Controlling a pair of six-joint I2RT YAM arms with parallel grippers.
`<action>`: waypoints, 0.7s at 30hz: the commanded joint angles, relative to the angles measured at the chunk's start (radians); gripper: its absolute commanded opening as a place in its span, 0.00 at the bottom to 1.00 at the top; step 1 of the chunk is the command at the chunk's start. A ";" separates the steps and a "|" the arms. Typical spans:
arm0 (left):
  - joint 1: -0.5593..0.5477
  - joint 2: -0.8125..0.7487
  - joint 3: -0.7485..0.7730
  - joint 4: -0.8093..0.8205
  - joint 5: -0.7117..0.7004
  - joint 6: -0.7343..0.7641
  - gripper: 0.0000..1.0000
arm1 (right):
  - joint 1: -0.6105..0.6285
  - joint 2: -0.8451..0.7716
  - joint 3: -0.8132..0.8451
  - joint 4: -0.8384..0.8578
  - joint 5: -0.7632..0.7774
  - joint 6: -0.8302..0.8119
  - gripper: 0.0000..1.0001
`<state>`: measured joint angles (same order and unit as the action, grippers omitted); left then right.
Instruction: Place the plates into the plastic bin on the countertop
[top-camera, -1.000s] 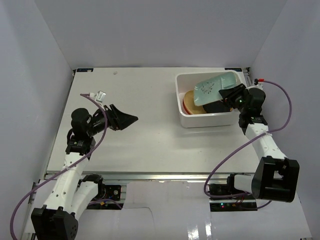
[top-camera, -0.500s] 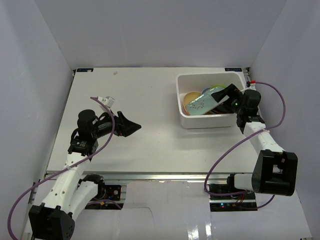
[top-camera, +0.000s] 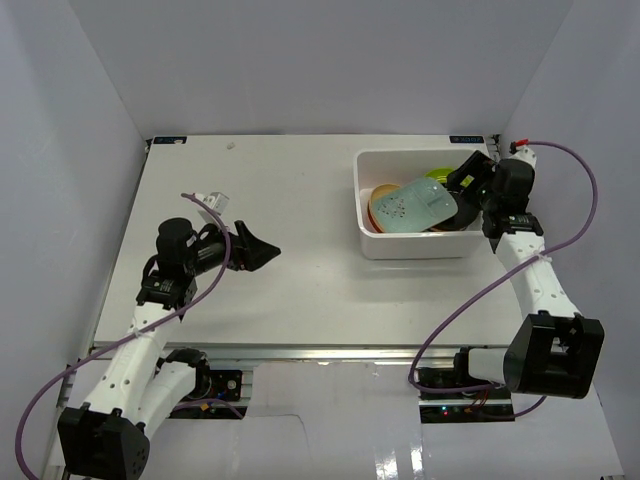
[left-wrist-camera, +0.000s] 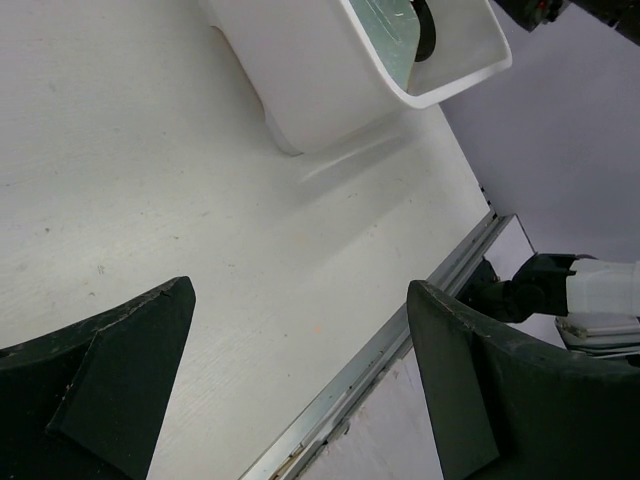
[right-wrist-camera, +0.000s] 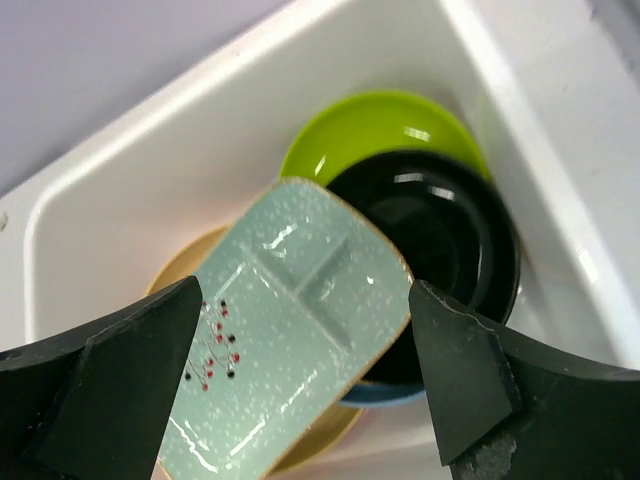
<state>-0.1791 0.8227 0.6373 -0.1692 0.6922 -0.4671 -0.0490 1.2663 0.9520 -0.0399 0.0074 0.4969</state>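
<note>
The white plastic bin (top-camera: 412, 245) stands at the back right of the countertop (top-camera: 300, 190). Inside it the mint-green rectangular plate (right-wrist-camera: 290, 340) lies tilted on top of a tan-orange plate (right-wrist-camera: 178, 275), a black plate (right-wrist-camera: 440, 235) and a blue plate edge (right-wrist-camera: 385, 395). A lime green plate (right-wrist-camera: 370, 130) sits behind them. My right gripper (top-camera: 468, 182) hovers over the bin's right end, open and empty, a little above the mint plate. My left gripper (top-camera: 262, 250) is open and empty over bare countertop left of centre. The bin (left-wrist-camera: 300, 80) also shows at the top of the left wrist view.
White walls close in the left, back and right sides. A metal frame rail (top-camera: 300, 352) runs along the near edge. Purple cables (top-camera: 470, 300) loop off both arms. The right arm's base (left-wrist-camera: 560, 290) shows past the rail in the left wrist view.
My right gripper opened and let go of the mint-green plate, which dropped lower into the bin. That gripper then drew back to the right. The left gripper moved slightly down.
</note>
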 joint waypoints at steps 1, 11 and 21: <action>-0.005 0.000 0.065 -0.012 -0.036 0.015 0.98 | 0.020 -0.022 0.120 -0.040 0.143 -0.087 0.90; -0.003 -0.010 0.140 0.022 -0.068 -0.034 0.98 | 0.061 -0.163 0.120 0.063 -0.145 -0.052 0.90; -0.005 -0.100 0.237 0.162 0.006 -0.117 0.98 | 0.274 -0.502 -0.191 0.432 -0.658 0.067 0.90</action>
<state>-0.1791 0.7738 0.8314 -0.0746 0.6476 -0.5510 0.2035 0.8463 0.8368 0.1894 -0.4751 0.5037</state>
